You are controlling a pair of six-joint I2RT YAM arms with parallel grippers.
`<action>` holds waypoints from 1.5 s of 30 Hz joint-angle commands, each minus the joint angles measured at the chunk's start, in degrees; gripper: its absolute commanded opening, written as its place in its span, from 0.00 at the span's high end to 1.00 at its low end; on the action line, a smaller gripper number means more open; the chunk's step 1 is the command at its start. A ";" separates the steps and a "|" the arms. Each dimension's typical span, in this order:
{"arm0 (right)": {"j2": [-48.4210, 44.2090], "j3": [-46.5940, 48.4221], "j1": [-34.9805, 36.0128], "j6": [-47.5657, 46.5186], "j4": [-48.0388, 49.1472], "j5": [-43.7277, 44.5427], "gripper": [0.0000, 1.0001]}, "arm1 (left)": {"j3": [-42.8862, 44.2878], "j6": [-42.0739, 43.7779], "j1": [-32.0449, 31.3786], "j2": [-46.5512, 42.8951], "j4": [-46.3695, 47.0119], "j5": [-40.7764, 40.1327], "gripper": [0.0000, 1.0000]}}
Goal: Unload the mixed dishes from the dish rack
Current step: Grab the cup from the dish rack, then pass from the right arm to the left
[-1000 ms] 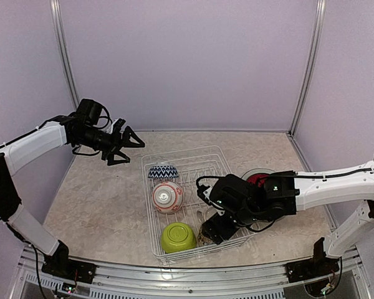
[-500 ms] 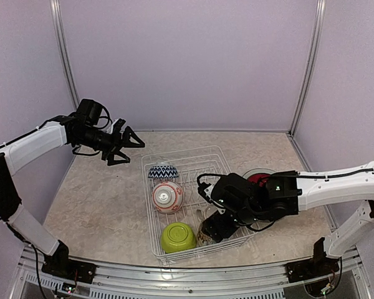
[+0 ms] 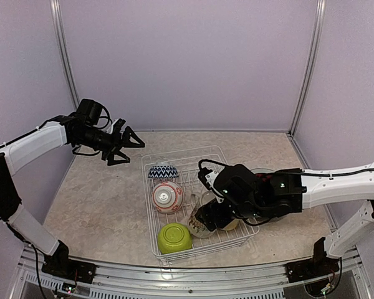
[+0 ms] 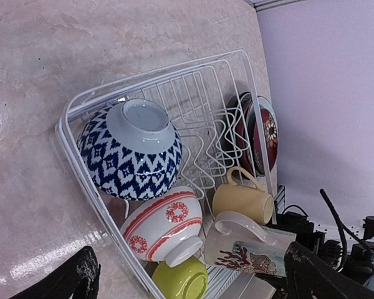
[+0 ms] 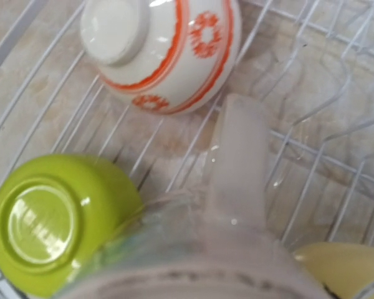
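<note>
The white wire dish rack [image 3: 219, 156] lies mid-table. It holds a blue zigzag bowl [image 3: 163, 171], a red-white bowl [image 3: 167, 197] and a lime green bowl [image 3: 174, 238], all upside down, plus a yellow cup [image 4: 242, 200]. My right gripper [image 3: 207, 219] is low inside the rack, shut on the cream-teal mug [image 3: 196, 225], which is tilted with its handle [image 5: 237, 156] towards the red-white bowl [image 5: 168, 50]. Its fingers partly hide the mug [image 5: 224, 261]. Plates [image 4: 260, 132] stand beyond the rack's far side. My left gripper [image 3: 129, 145] hovers open above the table, left of the rack.
Purple walls with metal corner posts [image 3: 62, 56] close in the table at the back and sides. Bare marble tabletop [image 3: 100, 199] lies left of the rack. My right arm [image 3: 336, 184] stretches across the right side, covering most of the plates from above.
My right gripper has moved up and to the left inside the rack with the mug, tipping it. The lime green bowl slid slightly left. The left arm has stayed put.
</note>
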 commanded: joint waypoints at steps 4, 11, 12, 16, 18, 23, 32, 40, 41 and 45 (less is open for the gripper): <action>-4.41 2.07 -3.05 2.42 8.92 4.06 1.00 | 1.30 0.64 -0.38 -0.35 -0.75 -0.96 0.01; -9.73 -2.45 -7.45 4.90 18.15 0.02 1.00 | 1.47 0.79 -0.35 -1.06 -0.84 -1.66 0.01; -10.44 -3.32 -8.39 5.98 19.75 -0.86 1.00 | 1.48 0.81 -0.29 -1.31 -0.82 -1.76 0.01; -12.86 -7.41 -13.38 9.93 27.88 -6.00 1.00 | 1.08 0.90 -0.16 -2.58 -0.01 -1.93 0.01; -13.22 -9.42 -16.03 12.01 32.84 -9.51 1.00 | 0.28 0.75 -0.08 -4.01 1.57 -1.06 0.01; -11.67 -11.05 -21.22 16.03 42.35 -15.64 1.00 | -3.24 -1.39 0.07 -7.61 9.94 9.67 0.01; -4.78 -7.06 -23.42 18.44 56.35 -19.29 1.00 | -9.98 -16.44 -0.26 -8.33 34.32 30.11 0.01; 3.43 -3.04 -23.61 20.66 71.18 -21.36 1.00 | -12.67 -23.56 -0.63 -8.37 44.28 33.45 0.01; 4.58 -2.50 -23.56 21.23 72.96 -21.87 1.00 | -12.89 -24.18 -0.60 -8.17 45.25 33.59 0.01; 9.28 0.56 -23.56 23.12 77.82 -24.87 1.00 | -13.03 -25.43 -0.53 -7.16 45.89 33.82 0.01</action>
